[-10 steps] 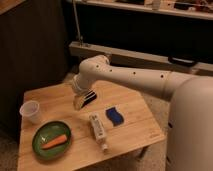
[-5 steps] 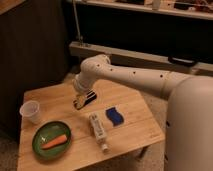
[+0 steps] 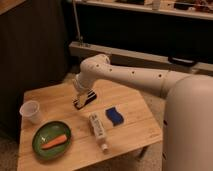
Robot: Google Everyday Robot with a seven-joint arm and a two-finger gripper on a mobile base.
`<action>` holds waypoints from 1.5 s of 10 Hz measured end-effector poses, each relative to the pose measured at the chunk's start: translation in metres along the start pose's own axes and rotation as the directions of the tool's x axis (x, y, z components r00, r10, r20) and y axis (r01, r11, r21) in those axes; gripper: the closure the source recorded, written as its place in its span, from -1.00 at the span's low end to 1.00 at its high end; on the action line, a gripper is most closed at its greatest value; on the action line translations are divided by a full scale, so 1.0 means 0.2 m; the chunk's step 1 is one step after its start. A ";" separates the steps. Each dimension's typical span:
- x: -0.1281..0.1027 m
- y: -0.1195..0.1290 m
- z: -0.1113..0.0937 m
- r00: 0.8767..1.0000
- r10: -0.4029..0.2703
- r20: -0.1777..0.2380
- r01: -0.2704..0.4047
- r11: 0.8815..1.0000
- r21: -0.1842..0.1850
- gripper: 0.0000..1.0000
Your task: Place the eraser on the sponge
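The eraser (image 3: 86,100), a small dark block with pale stripes, lies on the wooden table (image 3: 135,135) left of centre. My gripper (image 3: 81,95) hangs from the white arm (image 3: 130,75) and sits right at the eraser, partly covering it. The sponge (image 3: 115,116) is blue and lies flat on the table, a short way right of and nearer than the eraser, with nothing on it.
A pale bottle (image 3: 98,131) lies on its side just left of the sponge. A green plate (image 3: 40,150) holding a carrot (image 3: 55,141) sits at the front left. A clear plastic cup (image 3: 31,111) stands at the left edge. A dark wall and shelving rise behind the table.
The arm's wrist has shifted slightly right over the eraser. The eraser, sponge and other items stay where they were.
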 end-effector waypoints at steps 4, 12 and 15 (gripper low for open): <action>0.22 -0.15 0.11 0.997 -0.077 -0.027 0.077 0.997 -0.022 -0.60; 0.35 -0.07 0.55 0.993 -0.119 0.028 0.122 0.978 -0.168 -0.60; 0.35 -0.01 0.66 0.992 -0.114 0.051 0.122 0.975 -0.188 -0.60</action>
